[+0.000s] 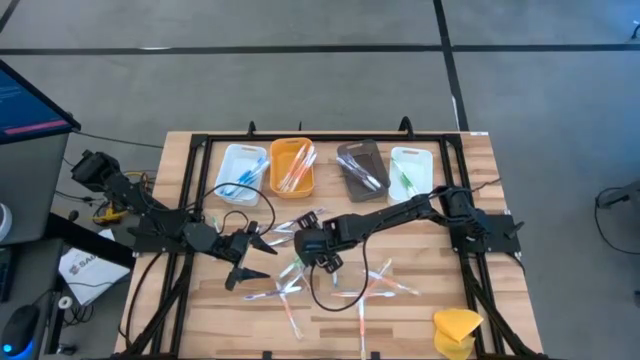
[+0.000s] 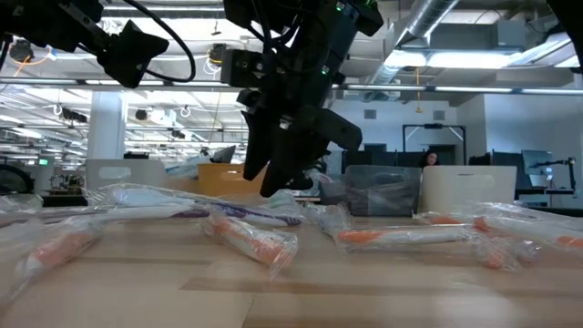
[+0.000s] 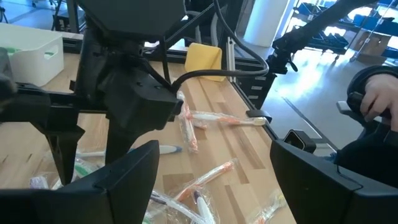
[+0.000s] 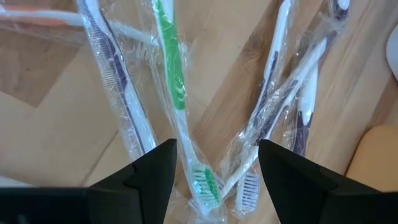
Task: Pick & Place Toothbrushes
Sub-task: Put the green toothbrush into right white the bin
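Mid-table, the right gripper [image 1: 322,262] hangs fingers-down over the loose toothbrushes [image 1: 330,285], spread and holding nothing. In its wrist view a wrapped green toothbrush [image 4: 176,93] lies straight between the two fingers, bristles toward the camera, so it looks lined up to straddle that one. Purple-and-white brushes [image 4: 292,87] lie touching it on either side, film overlapping; a neighbour's wrap could get dragged along.

The left gripper [image 1: 248,262] waits just beside it toward the left edge, also wide apart and empty, likely clear of the pick.

Along the far edge sit four trays: white [image 1: 238,172], orange [image 1: 292,166], dark [image 1: 361,168], white [image 1: 410,172], each already holding brushes that look colour-matched. Green ones seem to sit in the right-hand white tray. Yellow sponge [image 1: 456,330] at the near right corner, out of the way.
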Controlling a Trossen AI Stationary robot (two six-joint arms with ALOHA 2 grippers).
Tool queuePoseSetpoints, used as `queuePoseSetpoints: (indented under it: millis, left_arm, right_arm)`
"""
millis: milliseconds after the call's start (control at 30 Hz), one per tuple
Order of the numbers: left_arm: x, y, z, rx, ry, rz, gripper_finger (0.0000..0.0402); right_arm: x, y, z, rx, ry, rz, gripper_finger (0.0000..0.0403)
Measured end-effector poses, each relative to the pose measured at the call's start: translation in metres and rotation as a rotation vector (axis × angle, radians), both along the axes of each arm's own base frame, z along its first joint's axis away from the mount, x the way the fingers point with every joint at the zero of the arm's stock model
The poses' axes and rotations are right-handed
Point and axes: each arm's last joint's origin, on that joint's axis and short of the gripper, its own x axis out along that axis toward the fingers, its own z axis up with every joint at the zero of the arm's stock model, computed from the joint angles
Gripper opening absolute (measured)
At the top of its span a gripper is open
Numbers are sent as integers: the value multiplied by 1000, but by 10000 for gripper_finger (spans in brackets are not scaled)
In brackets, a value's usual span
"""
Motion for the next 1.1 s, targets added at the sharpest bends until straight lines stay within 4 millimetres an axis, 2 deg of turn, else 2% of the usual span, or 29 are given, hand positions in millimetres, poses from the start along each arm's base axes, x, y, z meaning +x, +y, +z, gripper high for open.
queuePoseSetpoints:
  millis: [433,767,1100]
  left_arm:
    - [0,0,0,1,2,-1,301]
    - [0,0,0,1,3,-1,301]
    - [0,0,0,1,3,-1,301]
  right_arm:
    - [1,0,0,5,-5,2,223]
    - [6,8,-39,-59,75,99,223]
    - [6,8,-40,-51,81,100,212]
